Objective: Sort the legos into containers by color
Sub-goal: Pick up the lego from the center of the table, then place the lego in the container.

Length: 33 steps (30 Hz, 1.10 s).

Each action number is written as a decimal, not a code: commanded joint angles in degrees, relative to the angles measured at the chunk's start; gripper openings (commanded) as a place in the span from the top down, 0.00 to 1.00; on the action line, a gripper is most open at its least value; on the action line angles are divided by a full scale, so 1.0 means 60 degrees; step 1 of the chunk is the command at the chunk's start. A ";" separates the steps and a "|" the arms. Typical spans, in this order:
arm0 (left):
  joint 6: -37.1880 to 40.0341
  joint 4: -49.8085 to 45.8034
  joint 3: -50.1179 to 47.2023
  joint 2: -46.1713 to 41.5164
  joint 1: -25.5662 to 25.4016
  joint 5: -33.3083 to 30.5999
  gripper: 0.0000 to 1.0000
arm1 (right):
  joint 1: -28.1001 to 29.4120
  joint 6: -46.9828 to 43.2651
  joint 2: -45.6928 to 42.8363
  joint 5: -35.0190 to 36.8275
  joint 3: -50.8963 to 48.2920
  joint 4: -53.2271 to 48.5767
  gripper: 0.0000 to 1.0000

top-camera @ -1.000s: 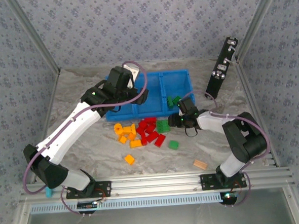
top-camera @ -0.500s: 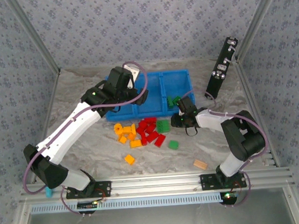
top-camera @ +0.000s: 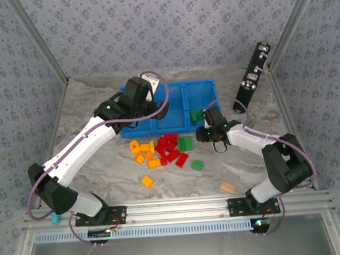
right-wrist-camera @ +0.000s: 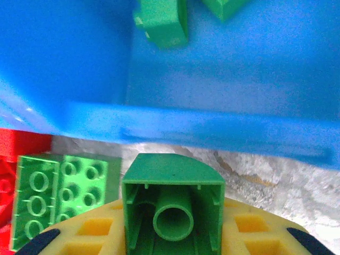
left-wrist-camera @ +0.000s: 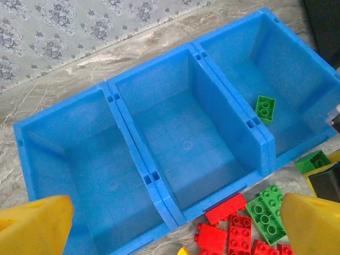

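The blue tray [top-camera: 209, 86] has three compartments, and two green bricks [top-camera: 196, 114] lie in the right one. My right gripper [top-camera: 205, 133] sits just in front of that compartment's near wall [right-wrist-camera: 212, 127], shut on a green brick [right-wrist-camera: 172, 204] held between its yellow fingers [right-wrist-camera: 93, 231]. My left gripper [top-camera: 157, 112] hovers over the tray's left and middle compartments, open wide, with nothing between its fingertips [left-wrist-camera: 32, 226]. Red bricks [top-camera: 170, 149], orange ones [top-camera: 144, 153] and a green plate [top-camera: 185, 143] lie piled in front of the tray.
A single green brick [top-camera: 197, 164] and a single orange brick [top-camera: 147, 181] lie nearer the front. A tan block [top-camera: 227, 187] rests by the right arm's base. A black oblong device [top-camera: 252, 76] leans at the back right, and a teal cylinder [top-camera: 55, 218] sits at the front left.
My right gripper has shut on the green brick and lifted it slightly toward the tray, its arm swinging right. The left arm has not moved.
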 commanded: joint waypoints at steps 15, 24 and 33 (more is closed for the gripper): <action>-0.0064 0.0093 -0.0309 -0.0507 0.0031 0.0303 0.00 | -0.1041 -0.1535 0.1702 0.0113 0.2869 -0.0243 0.61; -0.0248 -0.0398 -0.0340 -0.0625 0.0016 0.0039 0.00 | -0.1182 -0.1710 0.2287 -0.0171 0.3365 -0.0169 0.55; -0.0188 -0.0339 -0.0406 -0.0549 0.0016 0.0081 0.00 | -0.0511 -0.1519 -0.0012 -0.0173 0.2462 -0.1816 0.51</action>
